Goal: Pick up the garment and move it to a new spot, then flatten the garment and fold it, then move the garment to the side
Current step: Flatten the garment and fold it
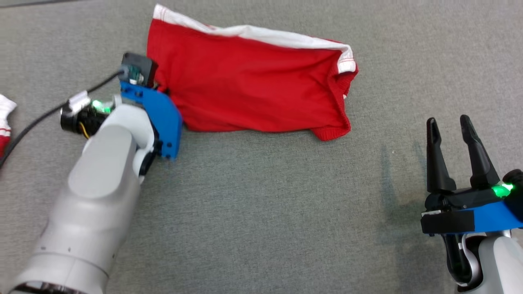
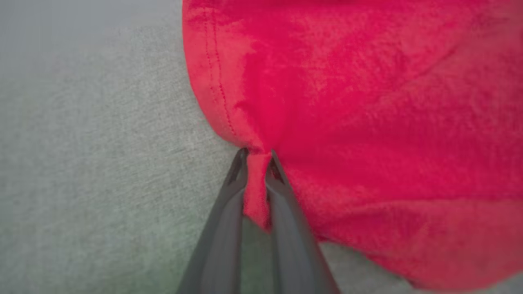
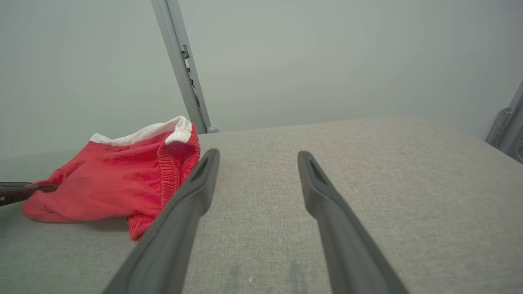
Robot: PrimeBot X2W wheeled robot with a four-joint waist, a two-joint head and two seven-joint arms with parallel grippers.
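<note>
1. red knit garment with white trim (image 1: 253, 81) lies rumpled on the grey fabric-covered counter (image 1: 261, 212), toward the far middle in the head view
2. left tool (image 2: 258, 155) – clamped on a small fold of red cloth at the garment's left edge
3. right tool (image 1: 448, 119) – fingers spread, nothing between them, at lower right, well apart from the garment
4. red-and-white cloth piece (image 1: 5, 118) lies at the head view's far left edge

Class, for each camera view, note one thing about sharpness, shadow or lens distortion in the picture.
Head view: sharp and evenly lit, only a thin shadow under the red garment. Left wrist view: soft all over, the cloth and the left end effector blurred close up. Right wrist view: wide-angle stretch makes the right end effector loom large; the wall behind is hazy.
</note>
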